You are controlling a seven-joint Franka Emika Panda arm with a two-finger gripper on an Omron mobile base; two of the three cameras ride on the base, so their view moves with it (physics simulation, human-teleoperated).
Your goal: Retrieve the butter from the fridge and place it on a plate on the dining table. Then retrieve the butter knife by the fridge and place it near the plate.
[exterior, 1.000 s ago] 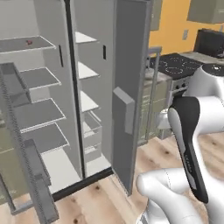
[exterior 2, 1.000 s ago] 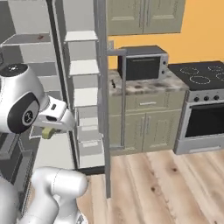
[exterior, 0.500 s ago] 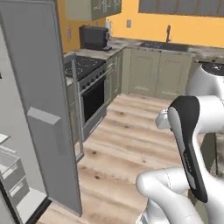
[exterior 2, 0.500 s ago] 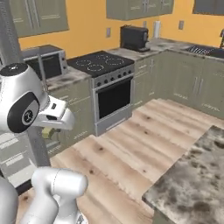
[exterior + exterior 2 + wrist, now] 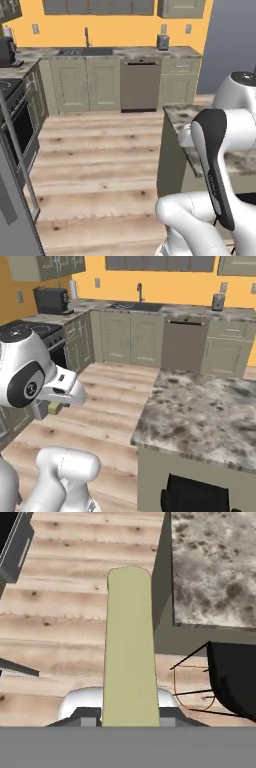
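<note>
pale yellow butter (image 5: 129,647) sits clamped in the gripper (image 5: 127,714), its long stick running up the middle of the hand view above the wood floor (image 5: 65,612), with the corner of the dining table (image 5: 215,567) just beside it on the right. from the right base view the gripper (image 5: 56,407) hangs under the white wrist at the left with a bit of butter (image 5: 54,408) showing below it, well apart from the marble top of the dining table (image 5: 210,416). across the floor stand sage-green cabinets (image 5: 85,85), a sink (image 5: 85,51) and a dishwasher (image 5: 140,85).
</note>
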